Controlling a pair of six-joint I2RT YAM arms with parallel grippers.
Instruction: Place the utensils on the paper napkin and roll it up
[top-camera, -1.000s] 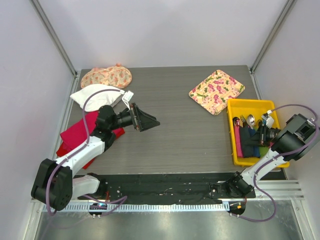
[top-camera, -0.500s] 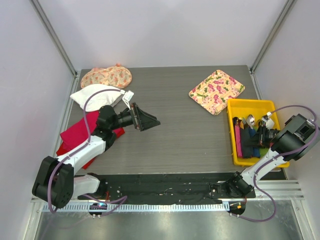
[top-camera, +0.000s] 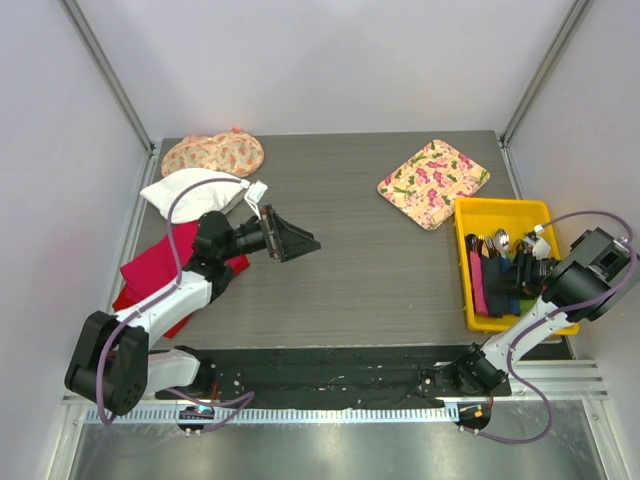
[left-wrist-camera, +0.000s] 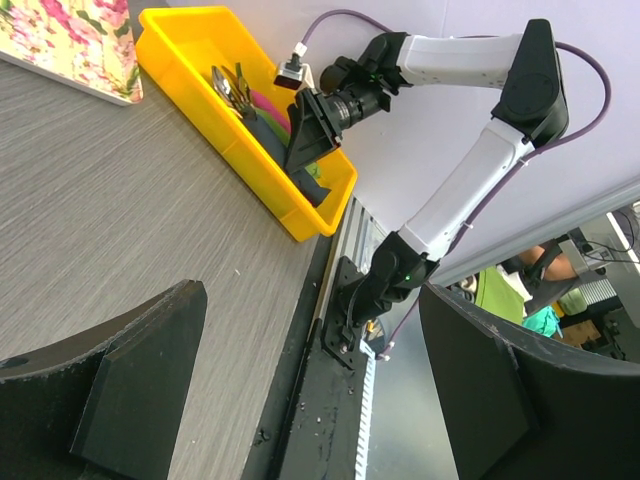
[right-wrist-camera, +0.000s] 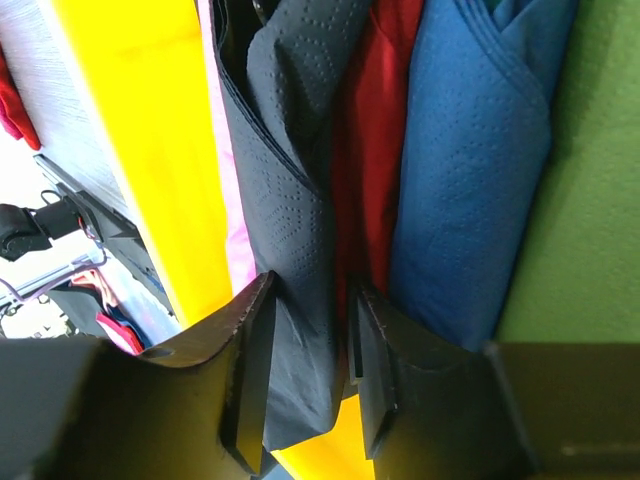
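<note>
The paper napkin (right-wrist-camera: 290, 150), dark navy-black and dotted, stands folded among other napkins in the yellow bin (top-camera: 500, 205). It also shows from above (top-camera: 492, 275). My right gripper (right-wrist-camera: 312, 300) reaches into the bin (right-wrist-camera: 130, 120), its two fingers opening on either side of the napkin's lower end. In the top view the right gripper (top-camera: 525, 272) sits low in the bin. The utensils (top-camera: 492, 240) stand at the bin's far end and look greyish; they also show in the left wrist view (left-wrist-camera: 232, 85). My left gripper (top-camera: 300, 243) hovers open and empty over the table's left middle (left-wrist-camera: 310, 295).
Beside the dark napkin stand pink (top-camera: 475, 285), red (right-wrist-camera: 365, 150), blue (right-wrist-camera: 470, 150) and green (right-wrist-camera: 590, 150) napkins. A floral cloth (top-camera: 432, 182) lies behind the bin. At back left are a floral cloth (top-camera: 212, 153), a white pouch (top-camera: 195, 190) and a red cloth (top-camera: 150, 265).
My right gripper has sunk a little deeper into the bin, toward its near end. The left arm has stayed nearly still.
</note>
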